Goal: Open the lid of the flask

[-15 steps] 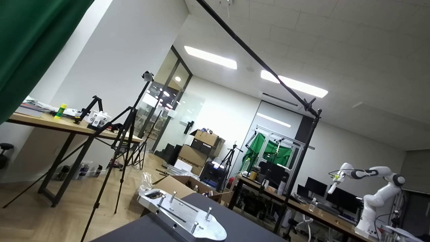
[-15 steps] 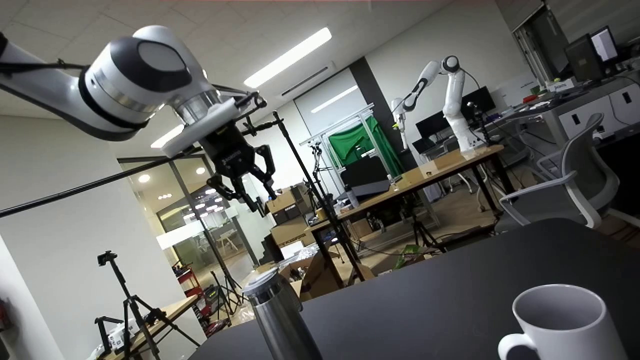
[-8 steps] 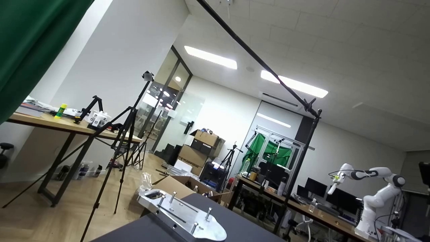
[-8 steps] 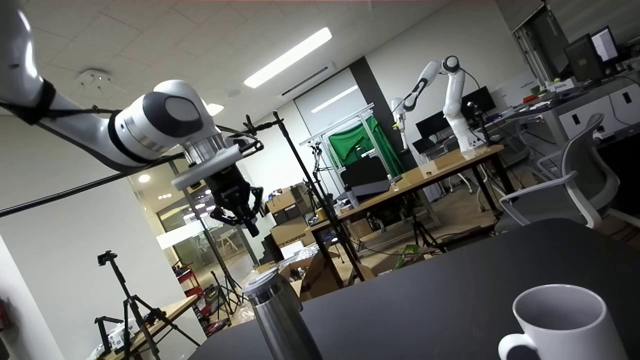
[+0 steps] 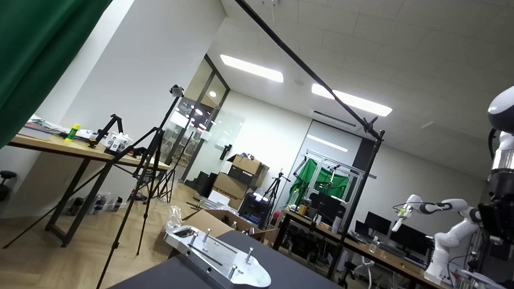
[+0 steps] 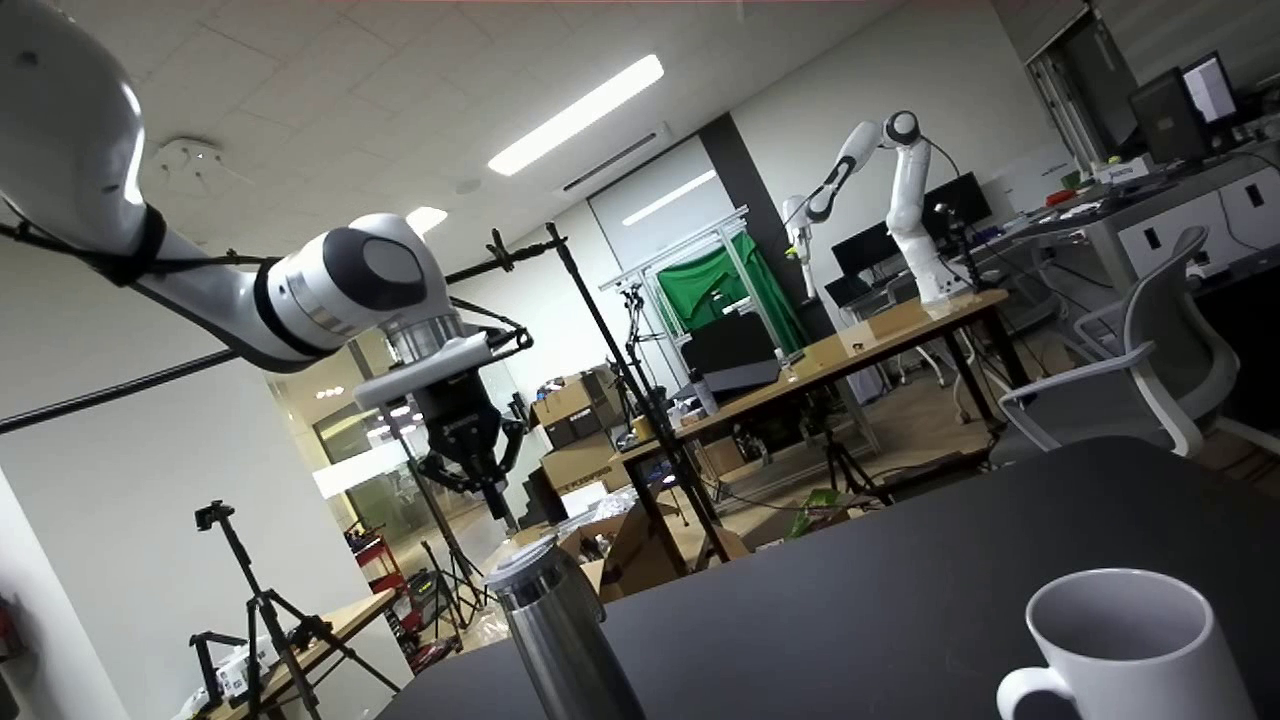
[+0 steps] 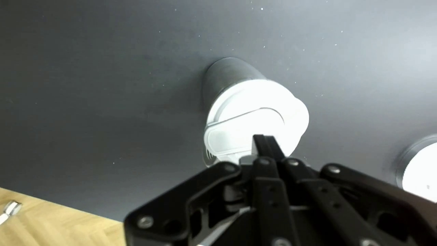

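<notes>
The flask (image 6: 575,645) is a steel cylinder with a pale lid (image 6: 525,565), upright on the dark table in an exterior view. In the wrist view the flask's body (image 7: 228,70) shows behind its bright white lid (image 7: 252,95), which has a long raised tab (image 7: 222,140). My gripper (image 6: 507,520) is shut and empty just above the lid. In the wrist view the gripper's tips (image 7: 269,137) are together and overlap the lid's near part; I cannot tell whether they touch it. My gripper (image 5: 498,220) also shows at the right edge of an exterior view, where the flask is out of view.
A white mug (image 6: 1130,660) stands on the dark table (image 6: 800,600). A round white thing (image 7: 423,171) is cut off at the wrist view's right edge. A metal plate with upright bolts (image 5: 225,257) lies on the table. The table's edge (image 7: 65,207) shows at lower left.
The gripper has gone from open to shut. The arm has moved down toward the flask's lid and come into view at the right edge of an exterior view. The flask has not moved.
</notes>
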Motion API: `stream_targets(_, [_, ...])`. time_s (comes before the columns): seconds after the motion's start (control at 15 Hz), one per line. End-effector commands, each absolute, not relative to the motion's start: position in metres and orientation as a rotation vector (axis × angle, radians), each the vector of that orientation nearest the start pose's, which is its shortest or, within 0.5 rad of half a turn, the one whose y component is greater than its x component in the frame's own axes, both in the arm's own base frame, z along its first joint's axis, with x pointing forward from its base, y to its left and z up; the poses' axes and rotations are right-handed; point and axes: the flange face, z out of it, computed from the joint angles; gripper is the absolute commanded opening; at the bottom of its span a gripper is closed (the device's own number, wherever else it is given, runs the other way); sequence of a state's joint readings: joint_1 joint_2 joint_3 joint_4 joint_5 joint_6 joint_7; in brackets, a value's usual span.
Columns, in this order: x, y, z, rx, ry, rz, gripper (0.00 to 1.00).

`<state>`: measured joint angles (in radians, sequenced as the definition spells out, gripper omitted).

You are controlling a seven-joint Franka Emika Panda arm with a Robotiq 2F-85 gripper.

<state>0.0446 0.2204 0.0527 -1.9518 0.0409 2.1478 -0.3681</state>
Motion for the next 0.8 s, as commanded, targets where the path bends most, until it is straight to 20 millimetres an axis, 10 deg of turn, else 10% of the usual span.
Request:
stream_targets(0.0, [0.603,0.066,0.364,-2.999,-0.666,0.078,0.00])
stream_targets(0.73, [0.601,0.074,0.336,-2.973,-0.673,0.203,0.00])
